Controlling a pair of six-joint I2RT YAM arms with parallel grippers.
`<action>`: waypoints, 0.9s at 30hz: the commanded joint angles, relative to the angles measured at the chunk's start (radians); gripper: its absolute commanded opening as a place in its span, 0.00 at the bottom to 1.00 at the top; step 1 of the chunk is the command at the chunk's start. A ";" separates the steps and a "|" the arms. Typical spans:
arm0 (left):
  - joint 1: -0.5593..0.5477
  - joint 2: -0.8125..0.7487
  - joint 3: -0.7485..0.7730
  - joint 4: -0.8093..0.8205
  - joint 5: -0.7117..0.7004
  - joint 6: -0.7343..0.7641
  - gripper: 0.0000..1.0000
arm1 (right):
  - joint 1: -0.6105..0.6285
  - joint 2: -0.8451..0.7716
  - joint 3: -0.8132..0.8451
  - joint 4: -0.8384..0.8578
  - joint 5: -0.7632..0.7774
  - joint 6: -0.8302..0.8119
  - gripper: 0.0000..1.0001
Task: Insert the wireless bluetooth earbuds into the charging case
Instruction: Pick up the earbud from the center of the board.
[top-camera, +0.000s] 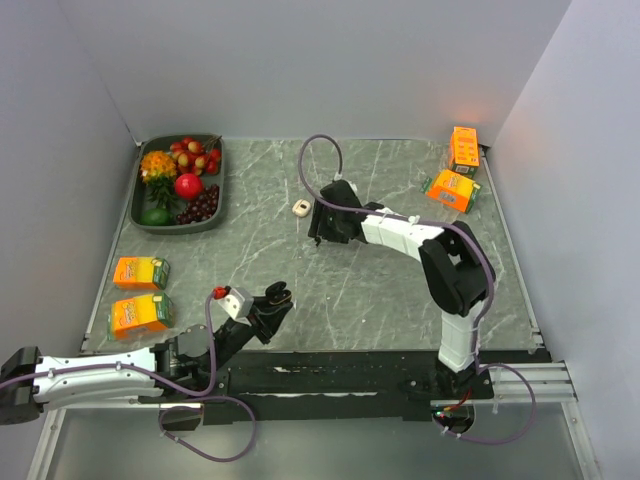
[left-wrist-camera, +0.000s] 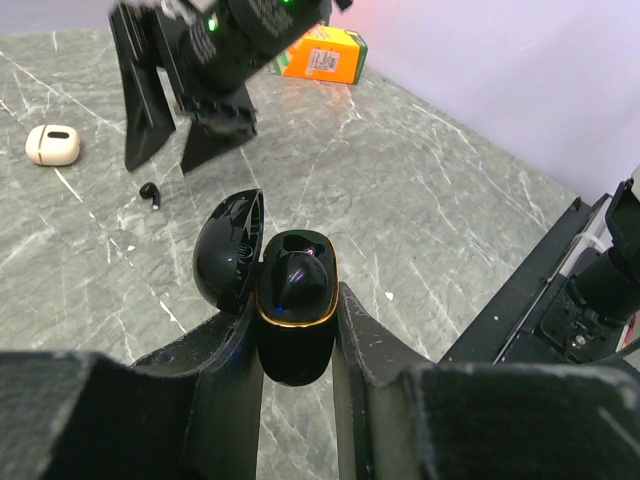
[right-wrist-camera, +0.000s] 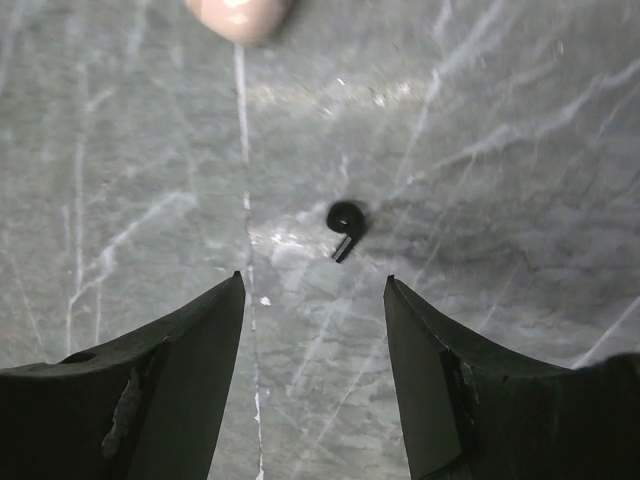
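My left gripper (left-wrist-camera: 296, 318) is shut on the black, gold-rimmed charging case (left-wrist-camera: 296, 350), held upright with its lid (left-wrist-camera: 228, 250) open to the left. A glossy black shape that looks like one earbud (left-wrist-camera: 296, 275) sits inside. The other earbud (right-wrist-camera: 344, 225) lies on the grey table, just ahead of my open, empty right gripper (right-wrist-camera: 313, 282), which hovers over it. It also shows in the left wrist view (left-wrist-camera: 149, 192) below the right gripper (left-wrist-camera: 168, 160). In the top view the left gripper (top-camera: 277, 297) is near the front and the right gripper (top-camera: 322, 236) mid-table.
A cream earbud case (top-camera: 300, 208) lies just left of the right gripper. A tray of fruit (top-camera: 147, 196) stands at the back left. Two orange boxes (top-camera: 140, 272) lie at the left edge and two more (top-camera: 453, 188) at the back right.
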 joint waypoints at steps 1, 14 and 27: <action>-0.004 -0.019 0.039 0.008 -0.022 -0.019 0.01 | 0.013 0.049 0.039 -0.044 0.021 0.122 0.66; -0.004 -0.017 0.032 0.022 -0.016 -0.011 0.01 | 0.013 0.143 0.127 -0.096 0.084 0.112 0.57; -0.005 -0.017 0.026 0.025 -0.020 -0.012 0.01 | 0.011 0.187 0.153 -0.116 0.104 0.070 0.44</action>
